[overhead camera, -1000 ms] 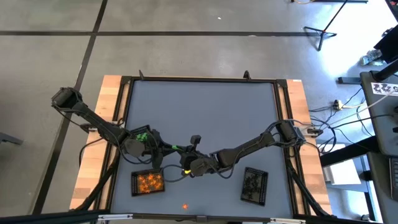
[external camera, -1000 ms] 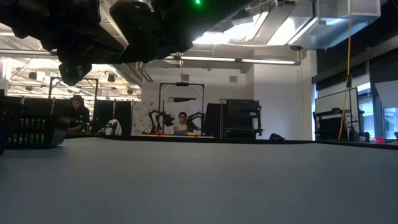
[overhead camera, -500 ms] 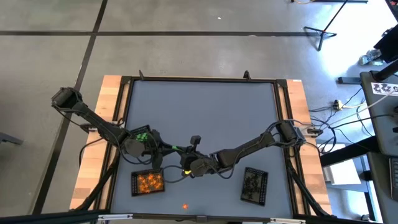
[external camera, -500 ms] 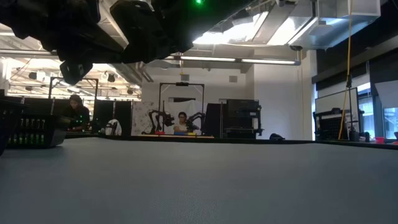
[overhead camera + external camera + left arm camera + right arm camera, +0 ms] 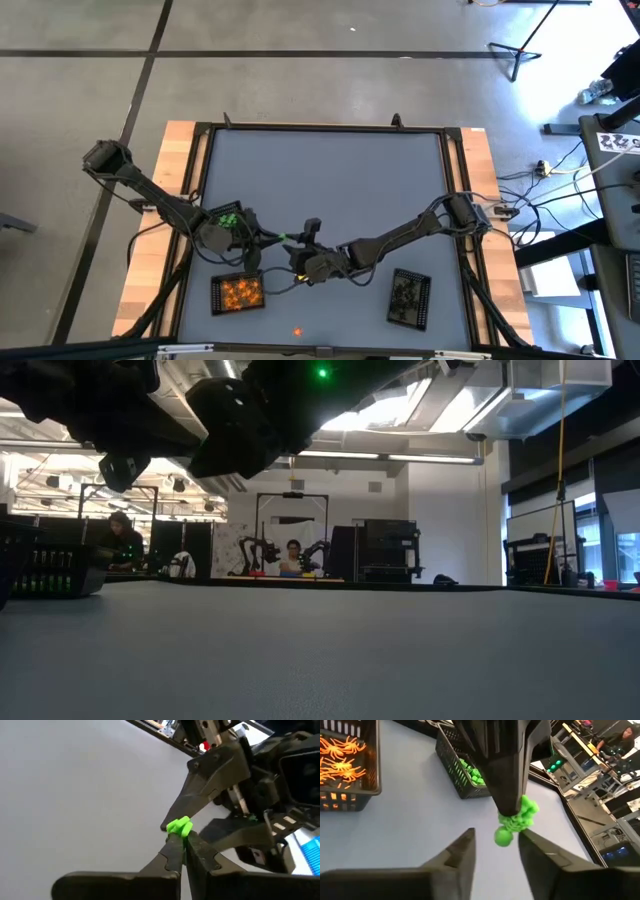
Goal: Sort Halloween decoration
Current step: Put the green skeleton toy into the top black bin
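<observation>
My left gripper is shut on a bright green trinket above the table's middle, near its near edge. My right gripper is open and faces it from the right. Its two fingers stand on either side of the green trinket's lower knob; whether they touch it I cannot tell. A single orange trinket lies on the table near the near edge. My left gripper pinches the green trinket's edge between its two fingertips. The trinket is lifted clear of the table and sticks out past the fingertips toward my right gripper.
Three black mesh trays stand on the grey table: one with green trinkets at the left, one with orange spiders near the near edge, and one with dark pieces at the right. The table's far half is bare.
My right gripper has shifted a little toward my left gripper and the green trinket. My left gripper has just shut on the trinket.
</observation>
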Controlling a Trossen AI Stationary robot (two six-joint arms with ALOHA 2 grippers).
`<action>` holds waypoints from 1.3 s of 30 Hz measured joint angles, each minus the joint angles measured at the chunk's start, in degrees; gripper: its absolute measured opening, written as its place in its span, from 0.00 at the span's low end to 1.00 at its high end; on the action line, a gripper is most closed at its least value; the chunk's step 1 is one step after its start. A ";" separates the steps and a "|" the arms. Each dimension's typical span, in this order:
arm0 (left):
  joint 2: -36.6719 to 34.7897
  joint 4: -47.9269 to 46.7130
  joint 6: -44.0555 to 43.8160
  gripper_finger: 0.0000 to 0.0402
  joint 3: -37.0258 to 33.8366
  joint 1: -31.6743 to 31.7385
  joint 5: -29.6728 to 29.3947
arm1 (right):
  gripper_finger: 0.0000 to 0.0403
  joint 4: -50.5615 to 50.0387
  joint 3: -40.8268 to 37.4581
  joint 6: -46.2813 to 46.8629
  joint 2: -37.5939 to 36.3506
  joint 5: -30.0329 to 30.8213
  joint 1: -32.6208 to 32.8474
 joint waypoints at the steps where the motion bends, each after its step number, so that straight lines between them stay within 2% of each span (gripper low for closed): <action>1: -0.05 -0.58 0.29 0.00 0.01 0.00 -0.07 | 0.38 0.00 0.00 0.00 0.00 0.26 0.01; 5: -1.36 -7.96 -0.71 0.00 0.07 0.02 -0.06 | 0.51 -0.98 0.00 0.04 -0.26 3.08 0.57; 9: -4.46 -22.37 -5.85 0.00 2.24 0.02 0.05 | 0.59 -0.87 0.00 0.04 -0.33 4.67 1.03; 18: -7.91 -64.27 -21.34 0.00 14.39 -3.60 1.10 | 0.58 -0.85 0.00 0.35 -0.35 5.20 0.94; 21: -7.86 -72.27 -26.81 0.00 16.36 -5.09 4.83 | 0.58 -0.90 0.00 0.99 -0.35 5.11 0.92; 26: -7.81 -74.07 -28.69 0.01 15.12 -6.92 7.12 | 0.57 -0.87 0.00 1.92 -0.35 4.58 0.85; 30: -7.80 -74.29 -29.62 0.06 14.01 -7.76 7.77 | 0.57 -0.85 0.00 1.93 -0.35 4.55 0.85; 39: -7.93 -74.30 -28.16 0.16 14.00 -8.00 5.87 | 0.57 -0.34 0.00 1.72 -0.42 4.50 1.99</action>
